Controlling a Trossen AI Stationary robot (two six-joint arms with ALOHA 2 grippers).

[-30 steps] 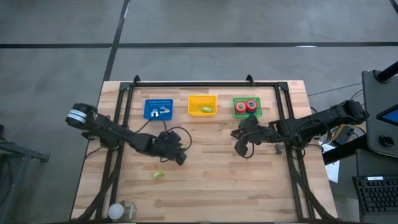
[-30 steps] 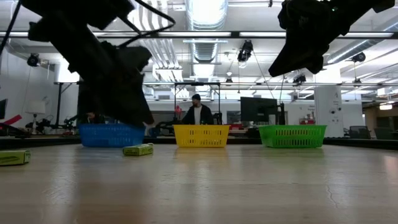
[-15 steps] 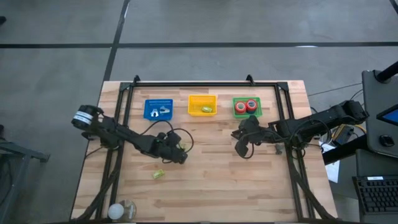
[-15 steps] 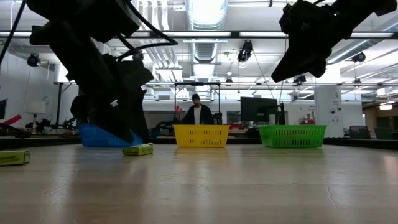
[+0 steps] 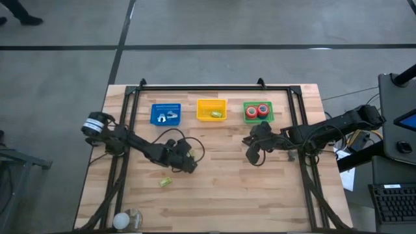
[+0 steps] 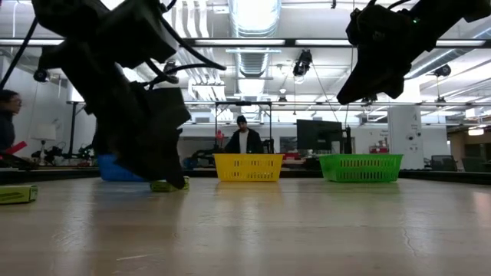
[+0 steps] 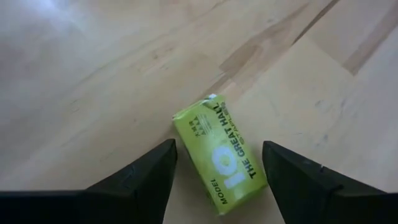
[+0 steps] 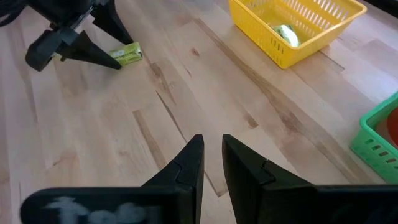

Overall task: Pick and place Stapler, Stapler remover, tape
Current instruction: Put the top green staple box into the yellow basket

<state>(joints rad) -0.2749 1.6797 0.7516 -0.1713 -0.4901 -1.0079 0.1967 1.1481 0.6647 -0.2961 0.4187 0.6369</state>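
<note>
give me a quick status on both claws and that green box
Left claw open, straddling the green box on the table. Right claw nearly shut, empty, hovering mid-table. Nothing in the way.

Pale wooden plank counter (image 5: 221, 195) stands on a grey concrete floor (image 5: 195, 23); behind, a bright ceiling light strip (image 6: 255, 15), exposed ducts, a dark monitor (image 6: 318, 136).

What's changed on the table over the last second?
The left gripper has come down with fingers open either side of the small green box, not yet gripped. The right gripper, the second green box and the three baskets stayed put.
</note>
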